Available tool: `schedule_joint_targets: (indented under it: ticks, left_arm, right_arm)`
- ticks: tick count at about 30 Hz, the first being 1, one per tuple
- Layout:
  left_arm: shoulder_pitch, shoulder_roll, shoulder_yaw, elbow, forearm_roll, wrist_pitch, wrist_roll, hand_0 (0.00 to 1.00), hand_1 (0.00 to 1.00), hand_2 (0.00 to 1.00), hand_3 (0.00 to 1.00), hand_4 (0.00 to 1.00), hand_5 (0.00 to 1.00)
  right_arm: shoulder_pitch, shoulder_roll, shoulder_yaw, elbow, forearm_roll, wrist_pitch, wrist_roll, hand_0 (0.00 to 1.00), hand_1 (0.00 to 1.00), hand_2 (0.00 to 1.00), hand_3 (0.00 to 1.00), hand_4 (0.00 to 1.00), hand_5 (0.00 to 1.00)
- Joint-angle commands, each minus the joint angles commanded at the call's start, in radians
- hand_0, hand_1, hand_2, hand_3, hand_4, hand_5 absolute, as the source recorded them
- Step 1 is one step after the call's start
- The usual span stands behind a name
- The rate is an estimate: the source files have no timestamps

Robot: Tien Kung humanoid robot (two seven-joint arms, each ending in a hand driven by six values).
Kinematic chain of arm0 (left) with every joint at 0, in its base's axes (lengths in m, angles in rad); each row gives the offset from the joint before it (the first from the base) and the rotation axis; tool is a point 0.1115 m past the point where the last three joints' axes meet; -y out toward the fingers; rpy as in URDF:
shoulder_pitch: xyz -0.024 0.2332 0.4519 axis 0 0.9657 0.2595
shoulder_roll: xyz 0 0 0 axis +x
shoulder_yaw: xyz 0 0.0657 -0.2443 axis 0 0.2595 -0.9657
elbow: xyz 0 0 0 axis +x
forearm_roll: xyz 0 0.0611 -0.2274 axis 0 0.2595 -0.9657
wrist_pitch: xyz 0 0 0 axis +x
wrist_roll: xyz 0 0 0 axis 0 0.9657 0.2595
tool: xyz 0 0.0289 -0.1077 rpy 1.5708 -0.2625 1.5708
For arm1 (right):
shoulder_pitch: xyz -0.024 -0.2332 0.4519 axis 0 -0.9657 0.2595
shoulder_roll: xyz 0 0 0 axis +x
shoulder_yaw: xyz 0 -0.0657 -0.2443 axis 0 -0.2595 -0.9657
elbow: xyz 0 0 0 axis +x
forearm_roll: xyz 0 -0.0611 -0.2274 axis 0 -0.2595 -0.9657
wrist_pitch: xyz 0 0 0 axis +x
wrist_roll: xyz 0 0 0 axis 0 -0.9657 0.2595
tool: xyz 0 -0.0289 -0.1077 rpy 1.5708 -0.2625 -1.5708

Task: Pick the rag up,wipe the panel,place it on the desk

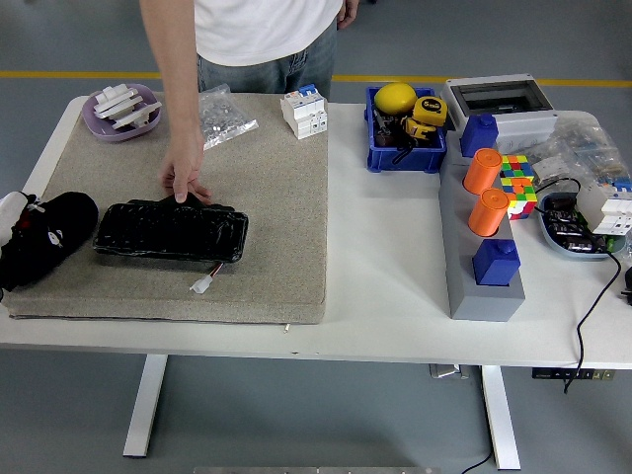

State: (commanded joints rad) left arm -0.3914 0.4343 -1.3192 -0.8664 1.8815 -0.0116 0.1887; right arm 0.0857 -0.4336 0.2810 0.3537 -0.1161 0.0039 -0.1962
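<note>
Writing: none legible at this size; yellow-and-black tape measure (pixel 431 109) in the blue plastic bin (pixel 405 158) carries a round dark label, unreadable. Glossy black rectangular panel (pixel 171 232) lies flat on the beige felt mat (pixel 267 197) at left of the white desk (pixel 385 267), long side parallel to the near edge, surface shiny with wrinkled reflections; a thin wire with white plug (pixel 201 285) trails from its near edge. Person's hand (pixel 184 176) at the far side presses fingertips on the panel's far edge. Left robot hand (pixel 39 237) sits at the mat's left edge, just beside the panel's left end, black with a bit of white showing at its far left; whether that white is the rag I cannot tell, and I cannot tell how its fingers stand. Right arm not visible. Elsewhere: purple dish of white parts (pixel 123 109), clear bag of small hardware (pixel 225 114), white circuit breaker (pixel 304 111), grey electrical enclosure box (pixel 502 101), grey block (pixel 481 276) carrying orange cylinders (pixel 484 170) and blue cubes (pixel 496 261), multicoloured puzzle cube (pixel 517 183).
</note>
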Motion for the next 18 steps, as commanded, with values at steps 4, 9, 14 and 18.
schedule_joint_targets:
  ticks: [4,9,14,18]
  left_arm:
    - [0.025,0.003,-0.059,-0.071,0.046,-0.001,0.025,0.236,0.475,0.622,0.531,0.101,0.002]
    - [0.058,0.006,-0.111,-0.187,0.101,0.000,0.065,0.237,0.467,0.622,0.529,0.099,0.002]
    - [0.096,-0.007,-0.116,-0.313,0.135,0.017,0.117,0.238,0.473,0.623,0.526,0.096,0.002]
    - [0.102,-0.032,-0.092,-0.342,0.143,0.028,0.139,0.238,0.473,0.623,0.526,0.096,0.002]
  right_arm:
    - [-0.002,-0.001,-0.002,-0.001,0.003,0.001,-0.001,0.751,0.642,0.687,0.687,0.998,0.615]
    - [-0.004,-0.001,-0.008,-0.003,0.008,0.002,-0.002,0.748,0.642,0.687,0.687,0.998,0.616]
    - [-0.007,0.000,-0.010,-0.004,0.010,0.003,-0.003,0.748,0.642,0.686,0.687,0.998,0.615]
    - [-0.006,0.000,-0.017,-0.005,0.016,0.004,-0.004,0.748,0.642,0.686,0.687,0.998,0.615]
